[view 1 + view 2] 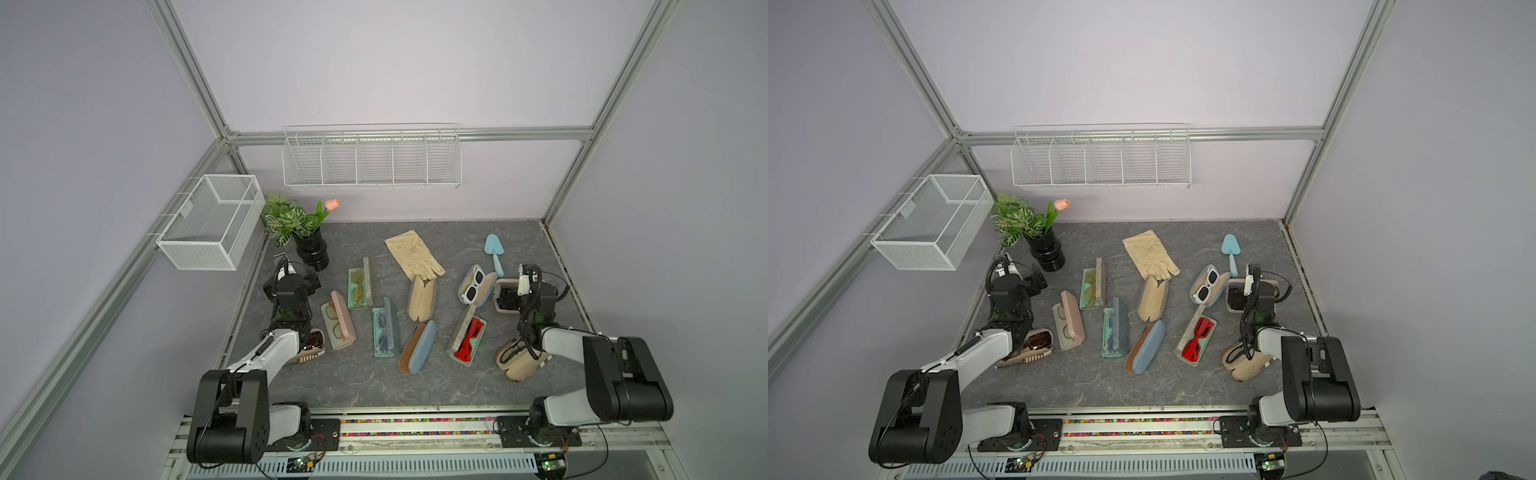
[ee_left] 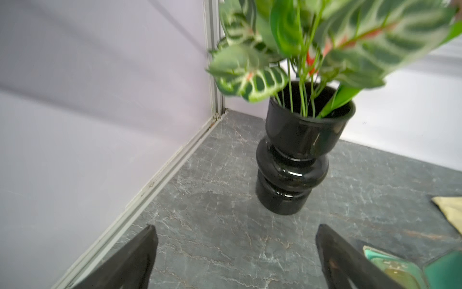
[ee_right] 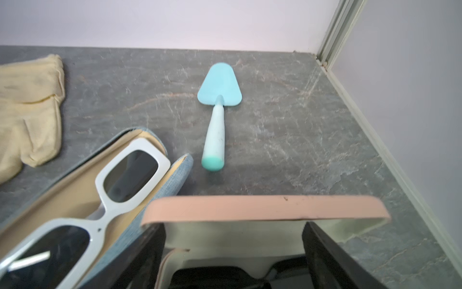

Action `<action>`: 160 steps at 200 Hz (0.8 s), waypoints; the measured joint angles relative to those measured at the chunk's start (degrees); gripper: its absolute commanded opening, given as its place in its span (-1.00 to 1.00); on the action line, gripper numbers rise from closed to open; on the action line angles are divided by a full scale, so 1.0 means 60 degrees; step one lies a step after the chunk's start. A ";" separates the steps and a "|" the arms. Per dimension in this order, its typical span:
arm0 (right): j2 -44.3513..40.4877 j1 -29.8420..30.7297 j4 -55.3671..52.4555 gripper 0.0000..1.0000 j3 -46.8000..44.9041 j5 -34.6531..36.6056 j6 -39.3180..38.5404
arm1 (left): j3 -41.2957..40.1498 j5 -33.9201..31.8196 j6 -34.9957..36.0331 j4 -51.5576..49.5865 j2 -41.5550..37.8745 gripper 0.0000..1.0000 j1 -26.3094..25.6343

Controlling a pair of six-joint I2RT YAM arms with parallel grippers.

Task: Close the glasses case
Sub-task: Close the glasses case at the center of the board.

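Note:
A pink glasses case (image 3: 262, 207) lies open at the right of the table, its lid standing up and black glasses (image 3: 207, 275) in its pale inside. My right gripper (image 3: 233, 225) hangs open just over it, a finger on each side and the lid just beyond the fingertips, gripping nothing. Both top views show this gripper (image 1: 509, 297) (image 1: 1239, 297) covering most of the case (image 1: 496, 293) (image 1: 1228, 291). My left gripper (image 2: 236, 226) is open over bare table near the black vase (image 2: 292, 160), at the far left (image 1: 309, 280).
Several other open cases lie around: a denim one with white sunglasses (image 1: 473, 286) (image 3: 125, 175) right beside the pink case, one with red sunglasses (image 1: 467, 338), a beige one (image 1: 420, 298). A blue trowel (image 3: 215, 125) and cream gloves (image 1: 415, 255) lie behind.

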 measured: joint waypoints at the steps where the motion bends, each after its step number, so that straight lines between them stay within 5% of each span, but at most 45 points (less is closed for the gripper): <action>1: -0.0073 0.0000 -0.0051 0.78 0.0029 0.0004 -0.0004 | 0.0011 -0.0007 -0.0011 -0.0033 -0.0025 0.99 0.0000; 42: -0.2473 -0.0004 -0.2597 0.78 0.1038 0.0962 0.0780 | 0.1279 -0.0160 -0.1271 -0.2936 -0.1814 0.99 0.0000; 85: -0.4291 -0.0062 -0.6521 0.78 0.3282 0.1759 0.2269 | 0.2189 -0.1140 -0.4087 -0.5453 -0.3883 0.99 0.0011; 160: -0.4404 0.0069 -1.0102 0.77 0.5195 -0.0612 0.3268 | 0.2918 0.1938 -0.4965 -0.6721 -0.3373 0.99 -0.0018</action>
